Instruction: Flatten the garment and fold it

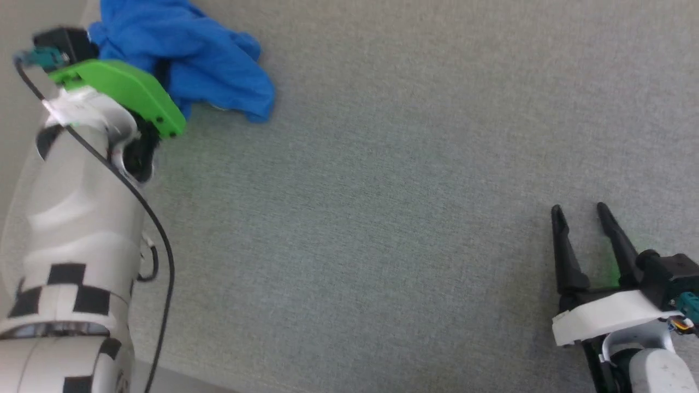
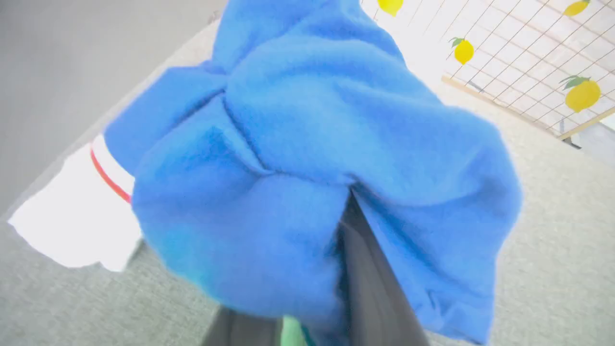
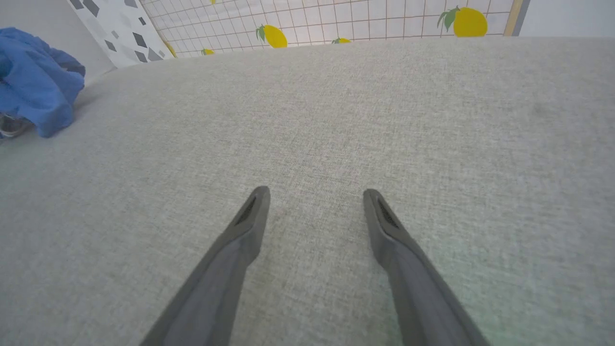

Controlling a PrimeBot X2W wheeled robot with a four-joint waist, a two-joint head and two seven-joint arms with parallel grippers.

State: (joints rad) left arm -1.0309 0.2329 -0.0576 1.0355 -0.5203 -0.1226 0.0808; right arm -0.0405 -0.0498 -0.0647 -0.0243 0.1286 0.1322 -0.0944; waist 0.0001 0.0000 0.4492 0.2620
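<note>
The garment (image 1: 185, 49) lies crumpled in a bright blue heap at the far left of the grey surface. In the left wrist view its blue folds (image 2: 307, 120) bunch and pucker around one dark finger (image 2: 370, 288), with a white sleeve with red stripe trim (image 2: 72, 211) spread to the side. My left gripper (image 1: 164, 76) reaches into the heap under its green mount, shut on the cloth, fingertips buried. Far off at the near right, my right gripper (image 1: 579, 210) hovers open and empty above bare surface (image 3: 315, 193); the garment (image 3: 33, 91) shows small at that view's left edge.
The grey woven surface (image 1: 382, 218) stretches wide between the two arms. Its left edge (image 1: 82, 16) runs close beside the garment. A lemon-print grid panel (image 3: 365, 24) stands beyond the far edge. A black cable (image 1: 158, 234) hangs along my left forearm.
</note>
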